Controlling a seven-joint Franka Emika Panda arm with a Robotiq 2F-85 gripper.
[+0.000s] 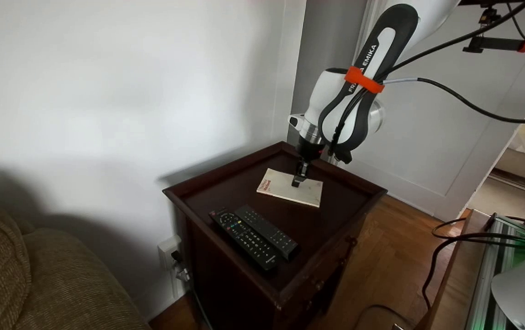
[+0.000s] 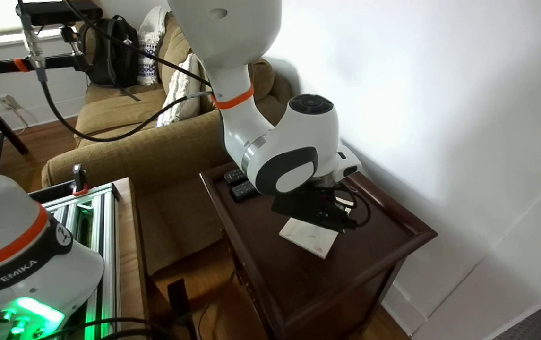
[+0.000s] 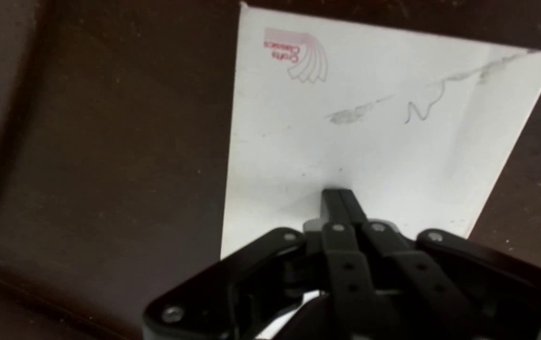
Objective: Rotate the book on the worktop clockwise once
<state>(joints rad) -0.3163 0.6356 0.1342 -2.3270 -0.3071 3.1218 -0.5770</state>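
The pincer (image 3: 344, 191) looks matt, with bare metal screw heads (image 3: 338, 227). Just beneath it, the book (image 3: 369, 132) has a smooth, scuffed paper cover; around that, the table top (image 1: 308, 224) is polished, glossy wood. Apart from the pincer, the remotes (image 1: 244, 239) look like dull plastic; well away from it, the sofa (image 1: 69, 275) wears rough, coarsely woven cloth.

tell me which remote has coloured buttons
In an exterior view, it is the Panasonic remote, the one farther from the book: a row of small coloured buttons sets it apart, while the plainer remote beside it shows none.
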